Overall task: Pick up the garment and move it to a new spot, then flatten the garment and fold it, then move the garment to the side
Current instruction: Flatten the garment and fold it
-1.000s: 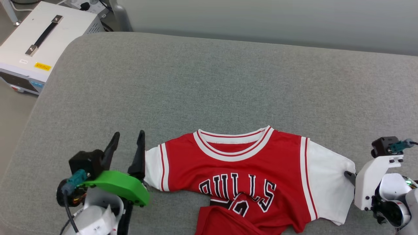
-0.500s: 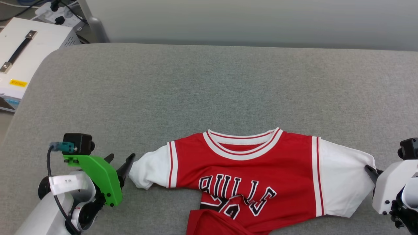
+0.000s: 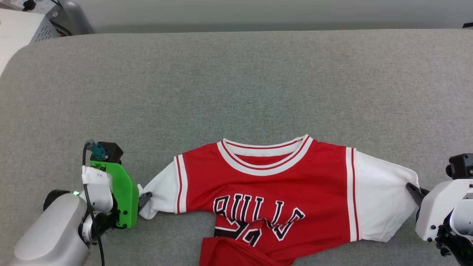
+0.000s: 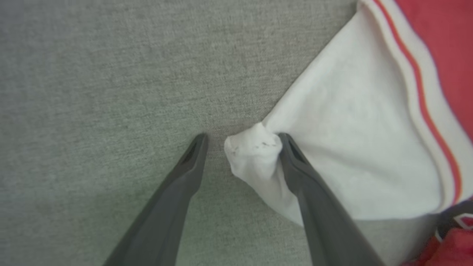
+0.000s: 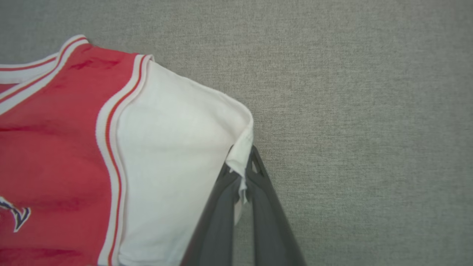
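A grey padded surface (image 3: pixel 236 74) filled the space in front of the robot, with a white box (image 3: pixel 14 26) just off its far left corner.

The left gripper (image 4: pixel 242 137) stood with its fingers spread wide, holding nothing. The bunched tip of the left sleeve (image 4: pixel 255 147) lay between them, touching the finger on the shirt's side and a little apart from the other. The right gripper (image 5: pixel 244 160) was clenched on the outer edge of the right sleeve (image 5: pixel 177 147), a fold of white cloth pinched between its fingers.

Out from both grips, the shirt (image 3: pixel 266 184) lay on the near part of the surface, face up. Its long axis ran sleeve to sleeve across the robot's front, with the collar (image 3: pixel 264 155) pointing away. The lower half was crumpled up over the chest lettering near the bottom of the head view.

The next move likely turned on the left side. The sleeve tip was already inside the open fingers, so closing there should catch it. With both sleeves held, the arms could pull apart along that axis and flatten the shirt.
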`<state>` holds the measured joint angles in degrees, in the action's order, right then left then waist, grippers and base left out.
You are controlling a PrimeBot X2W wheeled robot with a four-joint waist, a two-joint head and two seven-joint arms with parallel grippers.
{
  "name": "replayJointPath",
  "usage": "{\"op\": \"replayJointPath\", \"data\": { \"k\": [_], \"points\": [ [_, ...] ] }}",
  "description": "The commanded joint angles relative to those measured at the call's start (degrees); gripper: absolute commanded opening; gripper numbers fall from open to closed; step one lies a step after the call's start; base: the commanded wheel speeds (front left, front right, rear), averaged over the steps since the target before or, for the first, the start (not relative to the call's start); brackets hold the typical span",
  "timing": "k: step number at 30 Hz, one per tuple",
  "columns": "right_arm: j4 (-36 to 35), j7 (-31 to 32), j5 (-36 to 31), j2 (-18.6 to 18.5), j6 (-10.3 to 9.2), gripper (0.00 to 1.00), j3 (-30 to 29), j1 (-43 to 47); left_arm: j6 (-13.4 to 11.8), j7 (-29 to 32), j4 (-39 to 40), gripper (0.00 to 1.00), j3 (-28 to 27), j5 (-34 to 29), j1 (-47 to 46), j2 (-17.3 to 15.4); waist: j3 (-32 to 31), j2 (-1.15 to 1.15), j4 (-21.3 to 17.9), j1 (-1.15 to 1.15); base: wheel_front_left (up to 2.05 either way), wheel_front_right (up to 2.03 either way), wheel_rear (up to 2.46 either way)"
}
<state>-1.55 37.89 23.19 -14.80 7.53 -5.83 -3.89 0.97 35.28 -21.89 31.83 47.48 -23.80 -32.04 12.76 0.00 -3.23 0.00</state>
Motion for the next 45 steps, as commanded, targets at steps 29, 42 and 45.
{"op": "replayJointPath", "data": {
  "k": [29, 42, 45],
  "points": [
    [15.10, -9.85, -1.93, -7.63, -0.04, 0.00, 2.30, -24.29, 1.52, -15.73, -6.24, 0.00, -3.22, -6.98, -21.02, 3.67, -5.54, 0.00, 1.67, 0.00, 0.00, 0.00, 0.00],
    [31.73, -21.73, -7.92, -8.00, -0.04, 0.00, 4.55, -56.79, -0.60, -30.39, -22.78, 0.00, -6.84, -12.53, -48.92, 6.79, 5.92, 0.00, 0.02, 0.00, 0.00, 0.00, 0.00],
    [35.62, -25.17, -10.60, -7.67, -0.04, 0.00, 4.35, -65.05, -1.90, -35.30, -25.25, 0.00, -7.51, -14.22, -55.90, 7.26, 9.36, 0.00, -0.36, 0.00, 0.00, 0.00, 0.00]
  ]
}}
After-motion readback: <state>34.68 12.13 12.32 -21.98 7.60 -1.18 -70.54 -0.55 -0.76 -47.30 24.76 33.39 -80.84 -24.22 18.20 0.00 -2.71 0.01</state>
